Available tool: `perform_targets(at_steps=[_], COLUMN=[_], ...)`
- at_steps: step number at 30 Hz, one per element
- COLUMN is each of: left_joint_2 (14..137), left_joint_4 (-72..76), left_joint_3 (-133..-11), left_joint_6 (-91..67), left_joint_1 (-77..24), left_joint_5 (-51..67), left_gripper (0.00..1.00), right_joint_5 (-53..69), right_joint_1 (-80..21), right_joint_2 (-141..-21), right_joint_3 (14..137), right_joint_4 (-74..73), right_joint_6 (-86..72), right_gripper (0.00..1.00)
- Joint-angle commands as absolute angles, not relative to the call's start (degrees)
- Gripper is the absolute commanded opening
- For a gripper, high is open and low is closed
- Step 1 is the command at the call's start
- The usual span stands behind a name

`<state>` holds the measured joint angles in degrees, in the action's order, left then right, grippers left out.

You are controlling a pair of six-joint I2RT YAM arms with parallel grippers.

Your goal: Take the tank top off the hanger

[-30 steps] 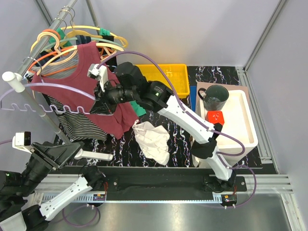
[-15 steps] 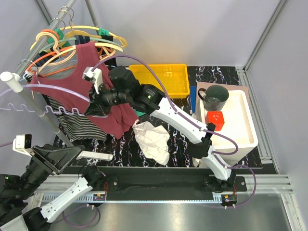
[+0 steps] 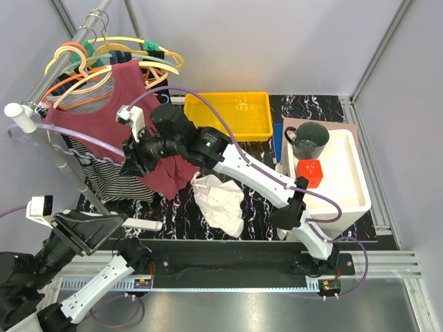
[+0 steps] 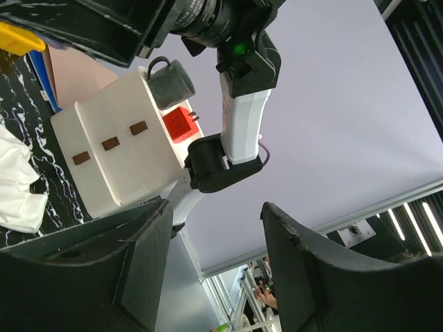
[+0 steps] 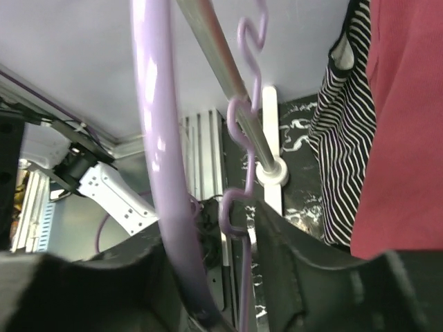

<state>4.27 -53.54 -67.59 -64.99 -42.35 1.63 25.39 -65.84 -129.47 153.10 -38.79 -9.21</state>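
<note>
The maroon tank top (image 3: 114, 114) hangs on a pale yellow hanger (image 3: 79, 84) at the upper left, on a rack rail (image 3: 93, 17) crowded with other hangers. A striped garment (image 3: 114, 181) hangs beside it. The right end effector (image 3: 133, 159) is at its front, fingers apart around a lavender hanger (image 5: 163, 138). The left end effector (image 4: 214, 211), at the lower left, has its fingers apart and empty. The black marbled table (image 3: 263, 200) holds 1 white cloth (image 3: 220, 200), a yellow bin (image 3: 235, 114) and a white tray (image 3: 346, 173).
</note>
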Motion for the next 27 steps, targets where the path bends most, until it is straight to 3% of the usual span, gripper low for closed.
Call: perform_targets(at_steps=[1,5,11,21,27], left_joint_2=[6.4,10.1,14.3,20.0,30.7], left_joint_4=[-52.0,-51.9,-48.4,-33.1,-24.1], left_joint_3=[-67.2,-67.3,-65.1,-59.2,-65.8], left_joint_6=[-63.9,-61.9,-58.5,-55.0,-47.6], left_joint_1=[-41.7,-41.2,-40.8,-40.4,-40.5], left_joint_5=[5.6,8.5,12.3,21.8,30.8], left_gripper=[0.58,0.58,0.57,0.57,0.57], right_joint_5=[21.5,19.8,15.1,5.2,-4.6], right_joint_1=[-66.7,-66.7,-66.7,-66.7,-66.8], right_joint_2=[-122.5,-119.5,-110.6,-86.0,-72.0], right_joint_3=[150.6,148.9,141.8,117.2,104.0], right_joint_4=[-37.5,-38.5,-41.4,-41.5,-41.3], right_joint_6=[-10.5,-11.2,-11.1,-12.7,-14.9], right_gripper=[0.53,0.77,0.99,1.0,1.0])
